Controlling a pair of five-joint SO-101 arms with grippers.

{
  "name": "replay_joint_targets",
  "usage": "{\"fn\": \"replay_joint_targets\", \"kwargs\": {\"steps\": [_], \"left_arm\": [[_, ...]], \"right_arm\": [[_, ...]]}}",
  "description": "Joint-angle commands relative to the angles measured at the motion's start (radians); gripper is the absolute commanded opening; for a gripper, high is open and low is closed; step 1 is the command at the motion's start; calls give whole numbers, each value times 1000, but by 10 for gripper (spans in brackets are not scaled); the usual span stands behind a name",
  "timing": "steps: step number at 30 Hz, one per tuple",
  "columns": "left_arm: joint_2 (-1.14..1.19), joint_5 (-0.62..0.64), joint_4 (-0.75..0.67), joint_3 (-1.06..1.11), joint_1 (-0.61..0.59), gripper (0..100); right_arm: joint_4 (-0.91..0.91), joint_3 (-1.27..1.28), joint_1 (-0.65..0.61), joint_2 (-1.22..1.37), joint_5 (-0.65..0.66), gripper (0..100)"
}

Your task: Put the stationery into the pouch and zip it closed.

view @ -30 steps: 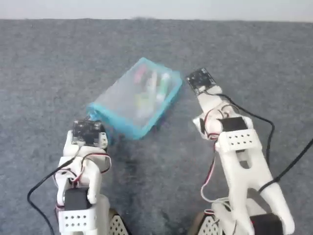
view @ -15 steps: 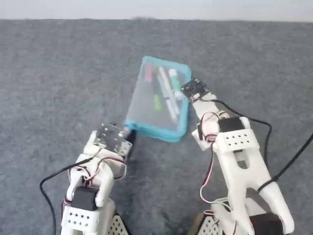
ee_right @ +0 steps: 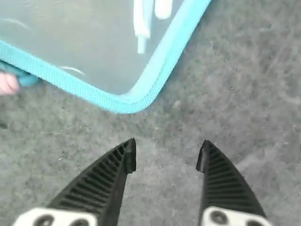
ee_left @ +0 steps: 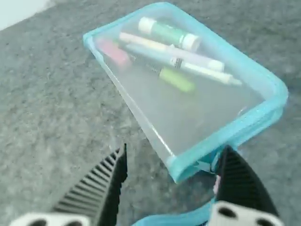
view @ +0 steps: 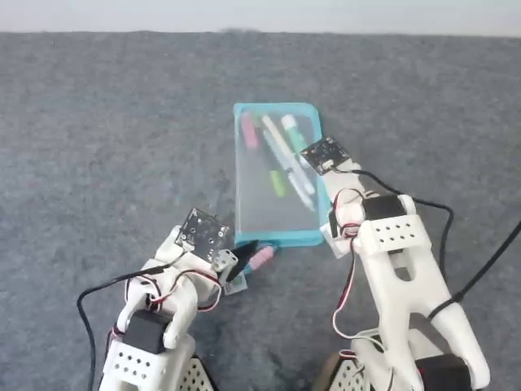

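Flat on the grey table [view: 98,122], midway across and nearer its far edge: the pouch [view: 269,204]. Astride its near left corner, the left gripper [ee_left: 175,150], jaws wide. Beside its near right corner, the right gripper [ee_right: 168,143], jaws wide over bare table. Inside already: pens and markers [view: 275,151]. Just outside the near end, a small pink piece [view: 261,257], perhaps the zip pull. Looks packed; cannot tell whether zipped.

We see a glossy clear plastic pouch [view: 273,208], woven teal cloth edging [ee_right: 165,61], rough matt grey carpet [view: 98,122].
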Motion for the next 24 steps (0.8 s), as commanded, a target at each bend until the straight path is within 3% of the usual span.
{"fn": "replay_joint_targets", "kwargs": {"steps": [1, 7, 12, 24], "left_arm": [[-3, -11, -15, -38, 8, 232], [-5, 0, -114, -58, -181, 217], [-5, 77, -137, -74, -276, 218], [-5, 91, -155, -31, -273, 218]], "right_arm": [[7, -51, -5, -21, -15, 206], [5, -34, 1, -188, -140, 1], [-8, 129, 1, -478, -150, 39], [-48, 586, 188, -1081, -146, 45]]}}
